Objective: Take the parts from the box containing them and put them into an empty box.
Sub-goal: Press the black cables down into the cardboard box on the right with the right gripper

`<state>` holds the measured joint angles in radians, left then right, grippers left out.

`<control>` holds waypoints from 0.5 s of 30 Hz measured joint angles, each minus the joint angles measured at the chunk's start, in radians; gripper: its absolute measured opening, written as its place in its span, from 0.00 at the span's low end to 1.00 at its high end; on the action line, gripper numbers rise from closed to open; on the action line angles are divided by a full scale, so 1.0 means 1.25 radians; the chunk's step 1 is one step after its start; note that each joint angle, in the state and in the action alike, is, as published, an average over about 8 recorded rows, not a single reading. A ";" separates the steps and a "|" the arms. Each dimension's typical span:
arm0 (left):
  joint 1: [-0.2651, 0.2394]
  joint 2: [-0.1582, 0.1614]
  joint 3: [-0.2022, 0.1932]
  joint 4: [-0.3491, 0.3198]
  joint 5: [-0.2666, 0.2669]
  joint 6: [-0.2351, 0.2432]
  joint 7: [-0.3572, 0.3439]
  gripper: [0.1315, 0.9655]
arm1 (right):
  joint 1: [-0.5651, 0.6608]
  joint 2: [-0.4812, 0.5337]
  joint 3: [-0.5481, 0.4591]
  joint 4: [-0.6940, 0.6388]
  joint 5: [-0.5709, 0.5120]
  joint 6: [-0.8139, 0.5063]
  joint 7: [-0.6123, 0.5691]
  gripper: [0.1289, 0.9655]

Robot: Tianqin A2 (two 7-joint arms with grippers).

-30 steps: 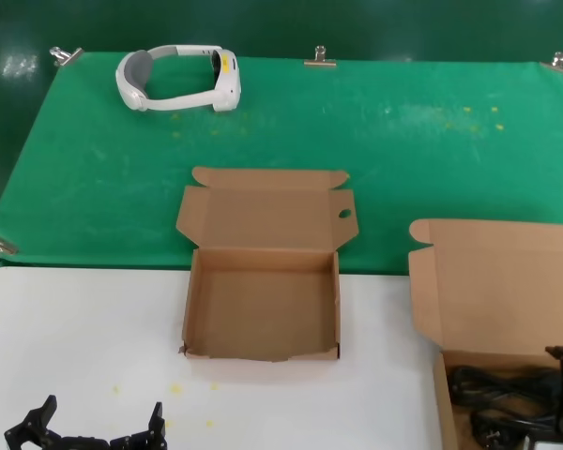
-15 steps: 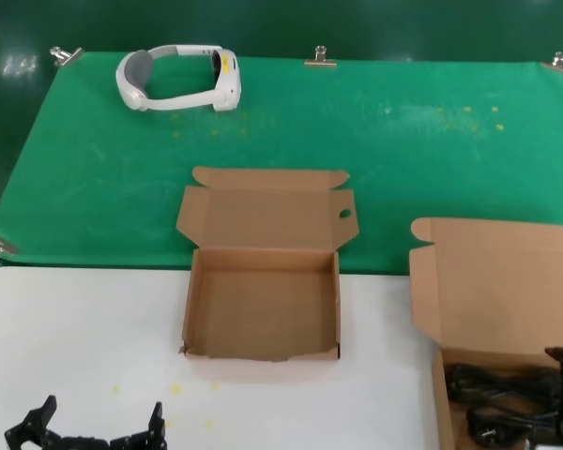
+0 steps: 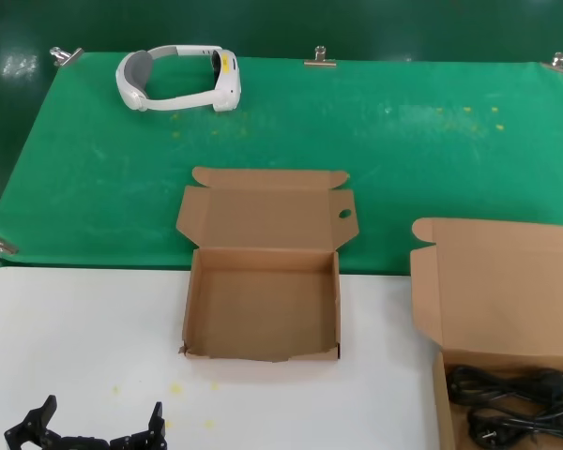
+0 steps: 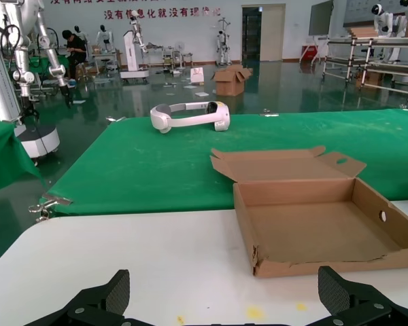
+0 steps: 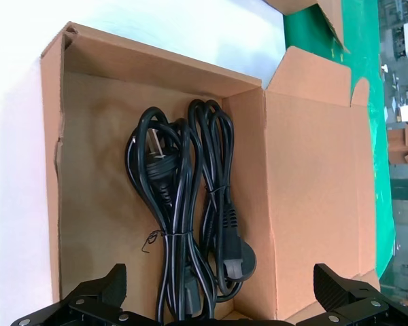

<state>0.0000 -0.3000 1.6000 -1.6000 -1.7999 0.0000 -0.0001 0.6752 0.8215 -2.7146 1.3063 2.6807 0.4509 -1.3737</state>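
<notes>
The empty box (image 3: 261,309) with a small round hole in its lid flap stands open at the table's middle, its front wall torn; it also shows in the left wrist view (image 4: 306,231). The box with the plain lid (image 3: 497,291) stands at the right, and black cables (image 3: 511,408) lie inside it. In the right wrist view two looped cable bundles (image 5: 170,204) lie side by side on that box's floor (image 5: 95,204). My right gripper (image 5: 221,285) is open just above them, touching nothing. My left gripper (image 3: 101,417) is open and empty at the near left, and it shows in the left wrist view (image 4: 223,292).
A white headset (image 3: 178,80) lies at the far left of the green mat (image 3: 403,141). Metal clips hold the mat's edges. The boxes stand on the white table (image 3: 75,328), with bare surface between the left gripper and the empty box.
The dark right gripper that showed at the head view's right edge over the cable box has gone out of that view. The left arm and both boxes have not moved.
</notes>
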 joint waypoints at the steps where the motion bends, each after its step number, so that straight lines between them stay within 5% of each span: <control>1: 0.000 0.000 0.000 0.000 0.000 0.000 0.000 1.00 | -0.001 -0.002 0.002 -0.003 -0.003 -0.002 0.002 1.00; 15: 0.000 0.000 0.000 0.000 0.000 0.000 0.000 1.00 | 0.062 -0.069 -0.017 -0.133 -0.022 -0.078 0.016 1.00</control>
<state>0.0000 -0.3000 1.6000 -1.6000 -1.7999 0.0000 -0.0001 0.7528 0.7351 -2.7360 1.1397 2.6531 0.3534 -1.3540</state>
